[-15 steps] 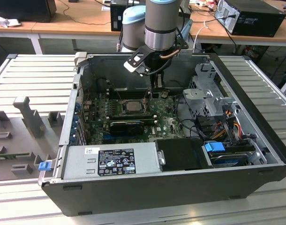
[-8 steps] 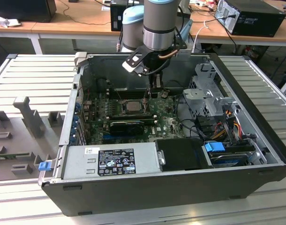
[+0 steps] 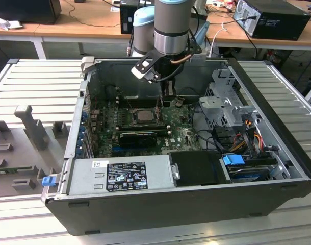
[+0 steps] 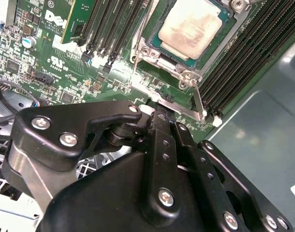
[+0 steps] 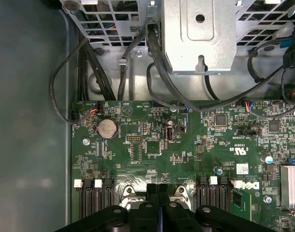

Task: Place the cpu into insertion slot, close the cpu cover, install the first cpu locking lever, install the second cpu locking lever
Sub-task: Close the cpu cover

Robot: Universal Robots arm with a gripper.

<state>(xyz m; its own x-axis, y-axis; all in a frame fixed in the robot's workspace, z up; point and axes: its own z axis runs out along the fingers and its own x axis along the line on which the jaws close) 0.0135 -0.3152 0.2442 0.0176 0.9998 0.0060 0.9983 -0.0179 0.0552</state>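
Claw (image 5: 158, 188): clenched, nothing visible between its fingers, tips over the insertion slot (image 4: 146, 52) rim.
Cpu (image 4: 190, 25): seated in the slot, just beside the claw.

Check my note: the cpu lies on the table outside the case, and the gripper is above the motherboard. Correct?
No. The second wrist view shows the cpu seated in the insertion slot on the motherboard; the gripper is above the motherboard, as noted.

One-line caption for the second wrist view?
The cpu sits in the insertion slot; the claw hangs over the board beside it.
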